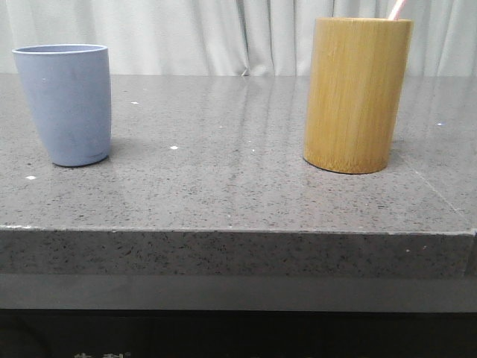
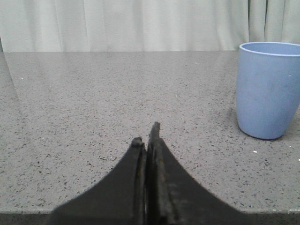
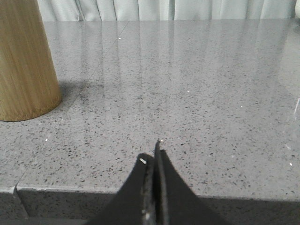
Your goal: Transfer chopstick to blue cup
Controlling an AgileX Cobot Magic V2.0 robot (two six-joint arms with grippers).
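Counter (image 1: 223, 186): blue cup (image 1: 65, 104) left, upright; chopstick (image 1: 396, 10) protruding from bamboo holder (image 1: 356, 95) right. Left tool (image 2: 146, 140) and right tool (image 3: 153, 157): closed, empty.

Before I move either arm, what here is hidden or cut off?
- Thin pale pink chopstick: front view, only its tip shows; the tall tan bamboo holder hides the rest, the frame edge cuts the top.
- Pale blue tapered cup: its inside is hidden by its wall.

One blue cup (image 1: 65, 104), one bamboo holder (image 1: 356, 95), one chopstick (image 1: 397, 10), two grippers.
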